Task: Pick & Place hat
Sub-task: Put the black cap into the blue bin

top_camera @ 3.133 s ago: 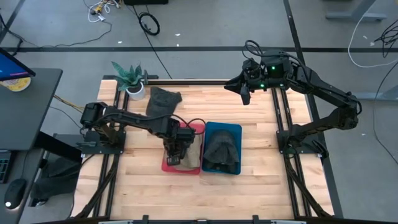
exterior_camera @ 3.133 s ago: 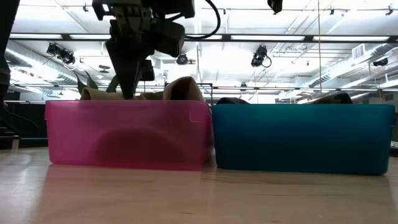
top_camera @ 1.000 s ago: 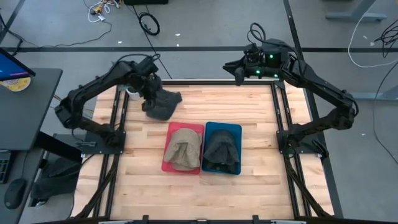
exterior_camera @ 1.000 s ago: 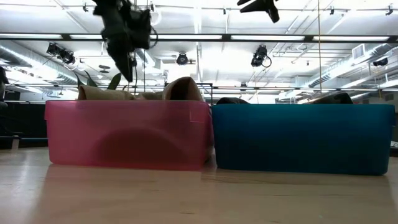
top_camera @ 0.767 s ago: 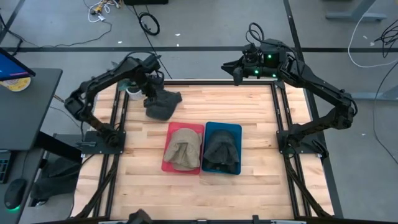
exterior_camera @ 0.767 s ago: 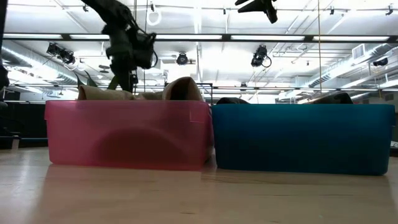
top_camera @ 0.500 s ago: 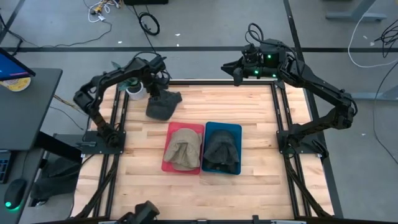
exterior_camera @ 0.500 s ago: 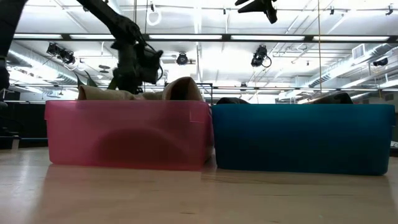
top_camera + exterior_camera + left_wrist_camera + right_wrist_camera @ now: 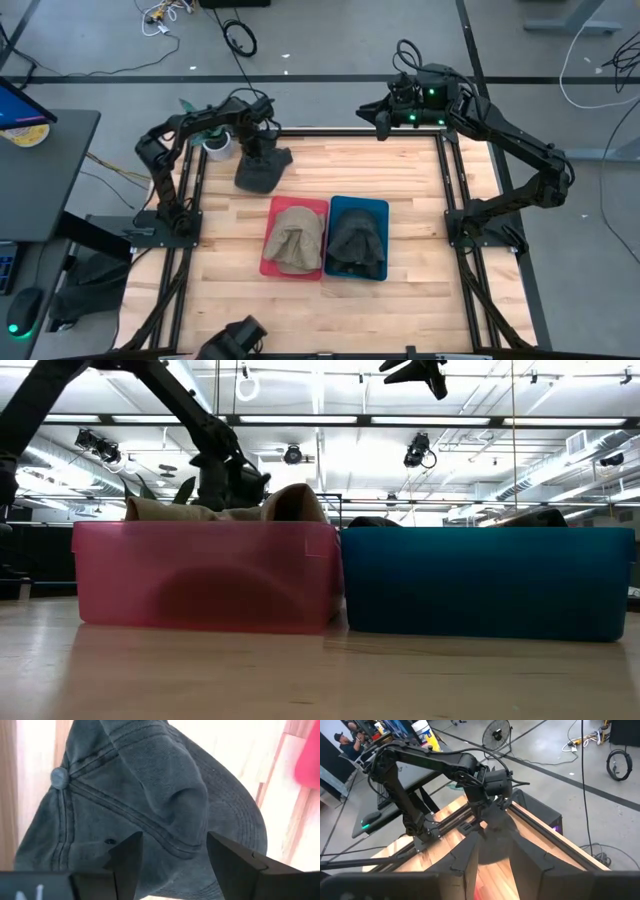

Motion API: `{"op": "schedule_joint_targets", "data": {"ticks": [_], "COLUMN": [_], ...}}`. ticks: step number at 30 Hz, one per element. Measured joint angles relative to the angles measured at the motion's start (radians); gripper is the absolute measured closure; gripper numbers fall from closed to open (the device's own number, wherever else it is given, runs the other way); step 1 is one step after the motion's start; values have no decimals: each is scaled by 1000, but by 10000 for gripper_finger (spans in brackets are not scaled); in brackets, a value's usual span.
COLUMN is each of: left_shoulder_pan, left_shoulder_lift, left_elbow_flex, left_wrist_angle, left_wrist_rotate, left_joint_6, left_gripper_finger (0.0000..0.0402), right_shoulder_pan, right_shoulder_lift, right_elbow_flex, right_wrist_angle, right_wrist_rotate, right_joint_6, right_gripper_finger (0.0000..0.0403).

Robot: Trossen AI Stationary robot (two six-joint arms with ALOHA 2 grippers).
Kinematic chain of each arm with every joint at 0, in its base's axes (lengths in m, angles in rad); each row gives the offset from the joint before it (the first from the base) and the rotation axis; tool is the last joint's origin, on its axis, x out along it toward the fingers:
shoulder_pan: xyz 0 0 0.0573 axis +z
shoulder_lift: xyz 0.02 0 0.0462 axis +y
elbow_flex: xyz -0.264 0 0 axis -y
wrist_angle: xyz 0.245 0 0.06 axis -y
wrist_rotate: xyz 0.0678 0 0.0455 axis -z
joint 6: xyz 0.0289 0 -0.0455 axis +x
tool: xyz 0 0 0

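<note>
My left gripper (image 9: 262, 148) hangs directly over the grey cap (image 9: 259, 170), fingers spread wide with nothing between them. The cap lies loose on the table (image 9: 400, 190) at its far left, just beside the plant (image 9: 207, 123) and well clear of the red bin (image 9: 272, 262) and blue bin (image 9: 384, 208). Each bin already holds a hat.

Handling assessment: washed cotton, light, soft and collapsible. The crown (image 9: 150, 790) is dented and folded, so it will crush under my fingers rather than resist. Not fragile, and the weave looks rough enough not to slip. The brim (image 9: 235, 820) looks stiffer.

Recommended hold: pinch the raised crown fold beside the seam, taking a full bunch of cloth. A shallow bite risks snagging only one layer.

My right gripper (image 9: 381, 116) waits raised over the far right edge, fingers partly apart, holding nothing.
</note>
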State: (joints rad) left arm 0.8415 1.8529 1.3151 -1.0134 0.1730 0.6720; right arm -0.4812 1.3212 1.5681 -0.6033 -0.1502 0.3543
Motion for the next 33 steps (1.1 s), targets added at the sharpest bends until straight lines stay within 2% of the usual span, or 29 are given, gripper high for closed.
{"op": "schedule_joint_targets", "data": {"ticks": [8,11,14,20,21,27,33], "left_shoulder_pan": [-2,-4,-4,-4,-4,-4,-7], "left_shoulder_lift": [43,47,47,47,47,19,-52], "left_elbow_flex": [0,0,0,0,0,8,103], "left_wrist_angle": [3,-10,-13,-56,-66,-113,-138], "left_wrist_rotate": [26,30,34,36,36,20,-5], "left_joint_6": [-10,-10,-6,-13,-24,-63,-104], "left_gripper_finger": [178,194,236,376,386,394,394], "right_shoulder_pan": [0,0,0,0,0,0,-23], "right_shoulder_lift": [0,0,0,0,0,-26,-60], "right_elbow_flex": [0,0,0,0,0,0,0], "right_wrist_angle": [-2,-2,-3,-3,-3,11,29], "right_wrist_rotate": [0,0,-21,-25,-25,-19,-14], "right_joint_6": [-15,-15,-15,-22,-18,16,25], "right_gripper_finger": [292,292,292,292,292,292,292]}}
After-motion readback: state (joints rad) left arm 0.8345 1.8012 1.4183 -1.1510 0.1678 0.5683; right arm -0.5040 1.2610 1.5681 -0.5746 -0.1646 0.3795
